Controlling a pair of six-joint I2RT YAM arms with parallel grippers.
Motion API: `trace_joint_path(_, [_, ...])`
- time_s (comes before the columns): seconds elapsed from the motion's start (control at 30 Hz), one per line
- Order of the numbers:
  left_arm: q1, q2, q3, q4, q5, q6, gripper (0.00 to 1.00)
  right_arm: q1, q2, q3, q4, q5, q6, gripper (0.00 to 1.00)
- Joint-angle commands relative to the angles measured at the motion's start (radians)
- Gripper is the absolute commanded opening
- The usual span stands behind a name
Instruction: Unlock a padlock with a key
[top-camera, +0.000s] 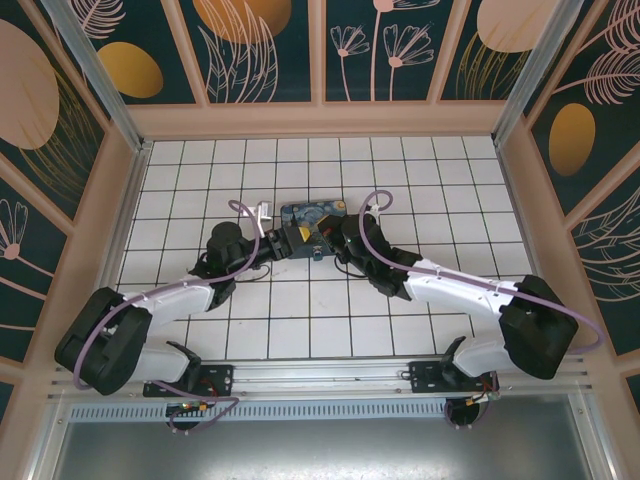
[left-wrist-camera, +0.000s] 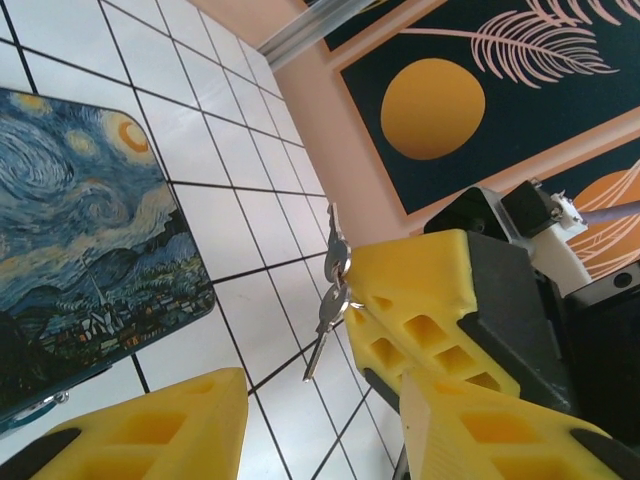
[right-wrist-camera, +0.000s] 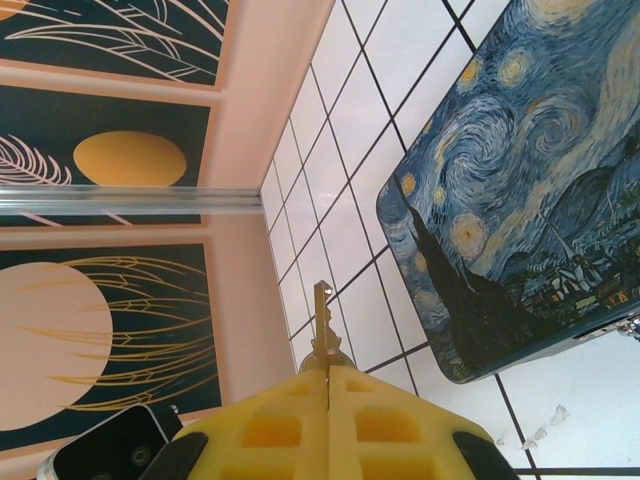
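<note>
My right gripper (right-wrist-camera: 328, 370) is shut on the key (right-wrist-camera: 321, 318). The key's thin toothed blade sticks straight out past the yellow fingertips. In the left wrist view the same right gripper (left-wrist-camera: 420, 290) has spare keys (left-wrist-camera: 330, 305) on a ring dangling from its fingers above the tiles. My left gripper (left-wrist-camera: 320, 400) stands open just beside them, with nothing between its yellow fingers (left-wrist-camera: 150, 430). In the top view the left gripper (top-camera: 297, 238) and the right gripper (top-camera: 326, 238) meet at the middle of the floor. The padlock is hidden.
A dark-blue swirl-painted box (top-camera: 312, 216) lies beneath both grippers; it also shows as the box (left-wrist-camera: 80, 250) and the box (right-wrist-camera: 530, 190). White tiled floor (top-camera: 430, 190) spreads around it. Patterned walls (top-camera: 265, 50) enclose the floor on three sides.
</note>
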Motion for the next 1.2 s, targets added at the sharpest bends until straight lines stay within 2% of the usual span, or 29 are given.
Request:
trace_joint_path(0.0, [-0.01, 0.017, 0.027, 0.049, 0.029, 0.034, 0.45, -0.009, 0.012, 0.033, 0.044, -0.01, 0.013, 0.0])
trace_joint_path(0.63, [-0.02, 0.091, 0.073, 0.064, 0.032, 0.034, 0.4, -0.014, 0.019, 0.011, 0.074, -0.031, 0.02, 0.0])
trace_joint_path(0.93, [-0.021, 0.109, 0.084, 0.065, 0.031, 0.035, 0.29, -0.013, 0.017, -0.008, 0.085, -0.031, 0.027, 0.0])
trace_joint_path(1.17, [-0.021, 0.115, 0.087, 0.067, 0.029, 0.038, 0.15, -0.017, 0.017, -0.017, 0.09, -0.034, 0.029, 0.0])
